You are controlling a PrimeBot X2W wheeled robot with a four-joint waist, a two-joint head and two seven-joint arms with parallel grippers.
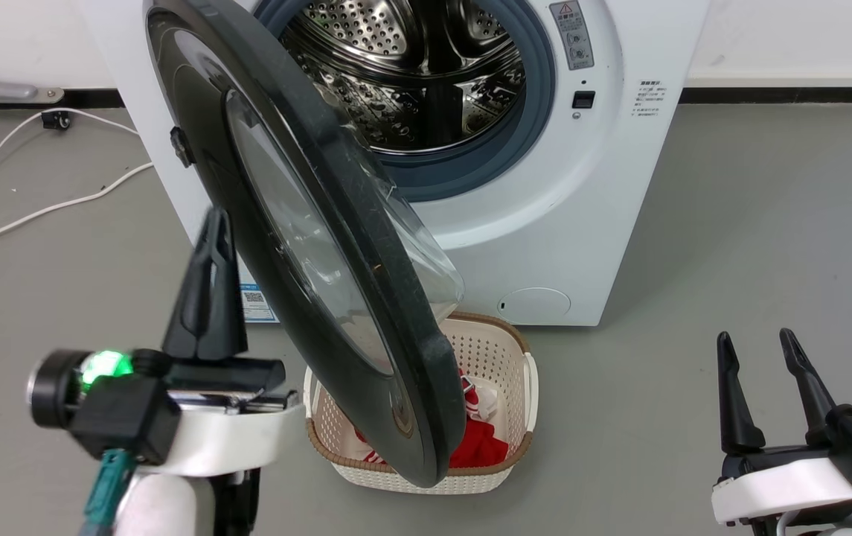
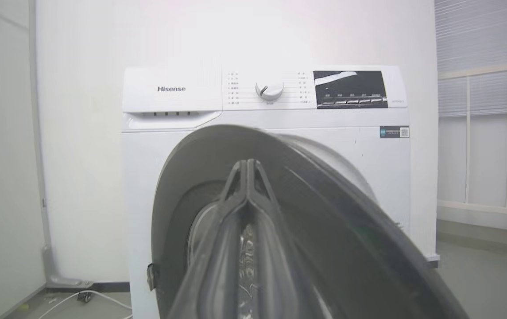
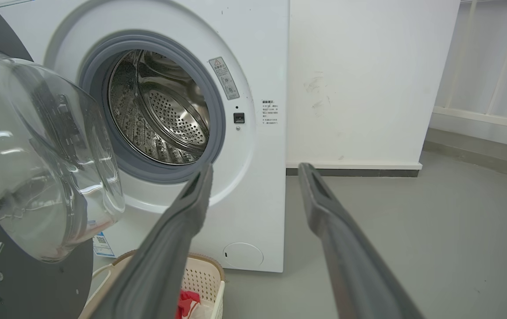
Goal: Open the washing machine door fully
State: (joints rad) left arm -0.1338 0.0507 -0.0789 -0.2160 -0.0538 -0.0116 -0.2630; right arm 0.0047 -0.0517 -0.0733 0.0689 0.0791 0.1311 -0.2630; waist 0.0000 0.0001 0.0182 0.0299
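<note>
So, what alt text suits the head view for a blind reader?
The washing machine door hangs partly open over a cream basket with red cloth. The left end effector, shut, is beside the door's outer face; the right end effector is open.

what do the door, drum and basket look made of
Door: dark rim, probably plastic, faintly glossy and scuffed; its clear bowl looks like glass, with sharp highlights. Drum: shiny perforated metal, likely stainless steel. Basket: cream moulded plastic with holes, brown trim on the rim.
</note>
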